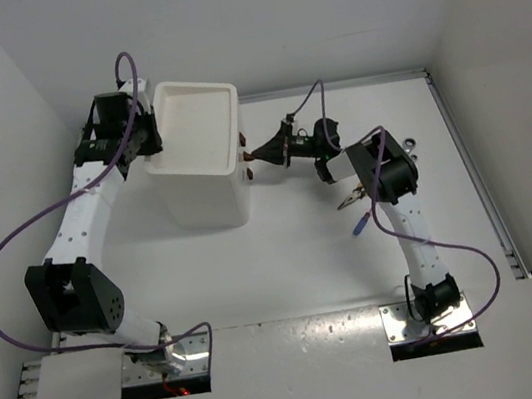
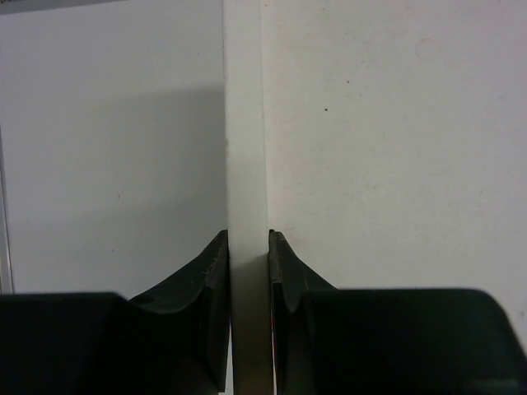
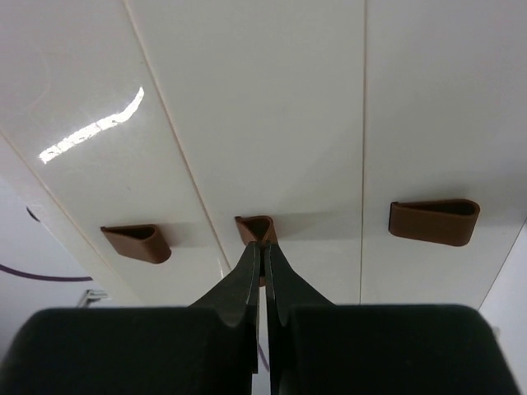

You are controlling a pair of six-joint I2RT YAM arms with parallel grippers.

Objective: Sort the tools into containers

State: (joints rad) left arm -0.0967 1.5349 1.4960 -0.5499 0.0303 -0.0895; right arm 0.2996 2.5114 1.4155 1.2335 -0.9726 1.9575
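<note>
Right gripper (image 3: 262,247) is pinched shut on the centre knob (image 3: 255,228) of the white drawer unit (image 1: 206,194), whose front faces the right arm, so that drawer should slide straight out along the gripper's own axis. Left gripper (image 2: 247,243) is clamped on the unit's far-side rim wall (image 2: 245,123), bracing it. Pliers (image 1: 351,196) and blue-handled screwdriver (image 1: 359,226) lie on the table by the right arm, well apart from the unit.

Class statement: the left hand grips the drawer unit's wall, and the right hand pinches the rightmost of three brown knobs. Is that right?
No: the right wrist view shows the right hand pinching the middle knob; the left hand does grip the drawer unit's wall.
</note>
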